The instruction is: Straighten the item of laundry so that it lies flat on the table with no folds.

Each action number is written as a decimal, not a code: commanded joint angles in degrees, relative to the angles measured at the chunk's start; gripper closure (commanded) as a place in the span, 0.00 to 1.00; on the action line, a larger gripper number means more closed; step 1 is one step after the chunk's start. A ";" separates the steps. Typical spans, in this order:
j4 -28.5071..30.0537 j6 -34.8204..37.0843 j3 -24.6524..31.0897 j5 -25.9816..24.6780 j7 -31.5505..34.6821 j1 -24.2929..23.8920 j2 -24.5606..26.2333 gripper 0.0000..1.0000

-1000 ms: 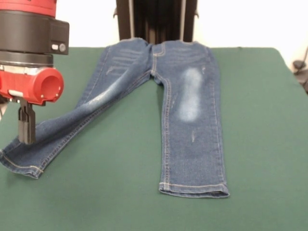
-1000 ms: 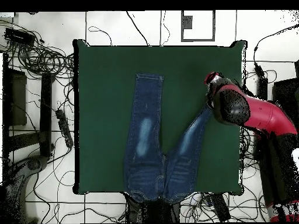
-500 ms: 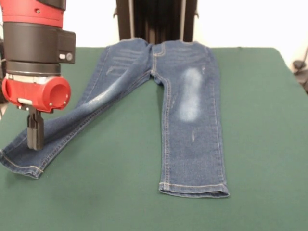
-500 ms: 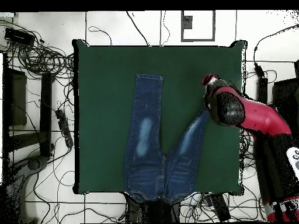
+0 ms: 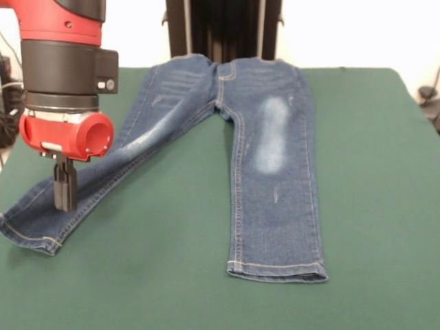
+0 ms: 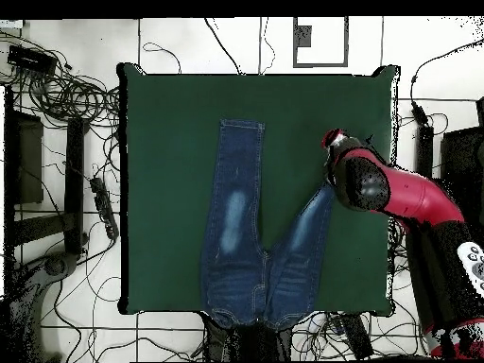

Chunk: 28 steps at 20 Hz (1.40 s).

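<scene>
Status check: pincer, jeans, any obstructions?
Pincer shut, hovering over splayed leg near its cuff. Jeans flat, legs spread apart. Table shows nothing blocking.

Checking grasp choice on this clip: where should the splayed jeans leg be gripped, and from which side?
On the jeans, grip the angled leg near its hem, coming straight down from above. That free end lies flat, and the gripper is already over it.

**Where our two cameras look**

We see the green table (image 5: 371, 172) from low and close across it, with the arm on the left. We also see it from high above, looking straight down, with cables around. Both views share the table (image 6: 170, 189) and jeans (image 5: 268, 137).
</scene>
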 commanded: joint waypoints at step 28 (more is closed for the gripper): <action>5.59 -2.63 2.00 -4.38 -0.22 -3.03 4.90 0.00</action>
